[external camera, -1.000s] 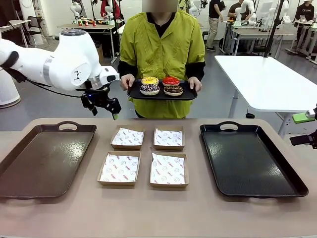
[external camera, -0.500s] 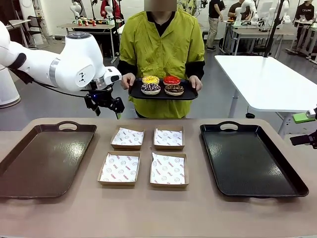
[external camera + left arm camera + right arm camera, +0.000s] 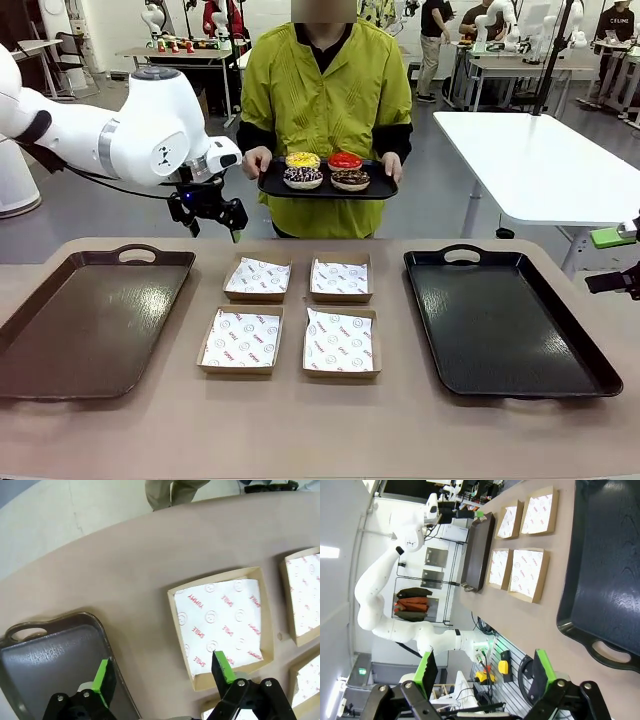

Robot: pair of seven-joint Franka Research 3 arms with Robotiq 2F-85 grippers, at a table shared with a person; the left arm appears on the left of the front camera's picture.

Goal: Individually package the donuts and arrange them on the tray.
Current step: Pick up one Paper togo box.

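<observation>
Left gripper, jaws apart, hangs above the bench's far-left edge. The right gripper, jaws apart, is beside its right edge. Donuts sit on a small tray held by a person beyond the far edge.

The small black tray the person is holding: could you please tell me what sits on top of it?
Four in two rows: yellow-frosted donut and red donut behind, sprinkled chocolate donut and dark chocolate donut in front. They hide the middle of the tray.
</observation>
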